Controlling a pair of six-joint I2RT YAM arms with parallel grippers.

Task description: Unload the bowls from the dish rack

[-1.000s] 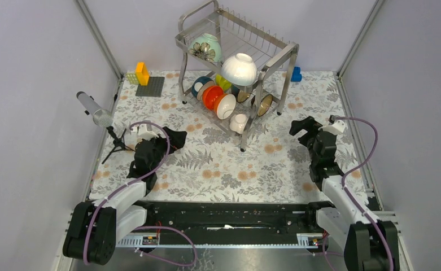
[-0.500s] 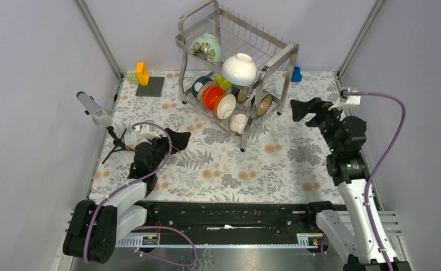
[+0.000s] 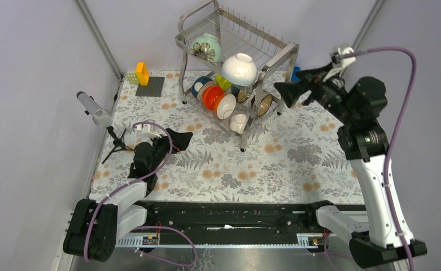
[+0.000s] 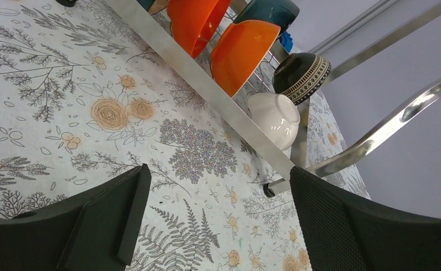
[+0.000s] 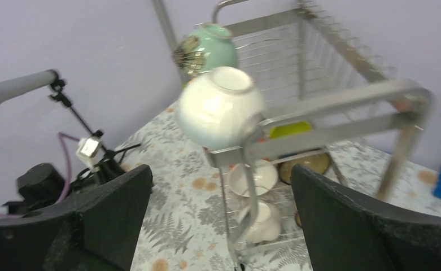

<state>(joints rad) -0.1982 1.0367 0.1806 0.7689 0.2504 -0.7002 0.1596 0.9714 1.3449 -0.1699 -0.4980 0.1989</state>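
Observation:
The steel dish rack (image 3: 274, 59) stands at the back centre of the floral table. Its top tier holds a white bowl (image 3: 239, 69) and a pale green floral bowl (image 3: 205, 47). The lower tier holds blue (image 3: 200, 86), orange (image 3: 211, 97), yellow-green (image 3: 223, 82), small white (image 3: 239, 122) and brown-gold (image 3: 265, 104) bowls. My right gripper (image 3: 290, 90) is open and empty, raised just right of the rack, facing the white bowl (image 5: 221, 107). My left gripper (image 3: 175, 138) is open and empty, low over the table left of the rack, facing the orange bowls (image 4: 243, 53) and a white bowl (image 4: 274, 116).
A microphone on a tripod (image 3: 96, 113) stands at the left edge. A yellow block on a grey baseplate (image 3: 143, 73) sits at the back left. A blue block (image 3: 296, 74) lies behind the rack's right end. Walls close in both sides.
My right arm has lifted off the table and swung up and left towards the rack's right end. The left gripper has barely shifted. No bowl has moved.

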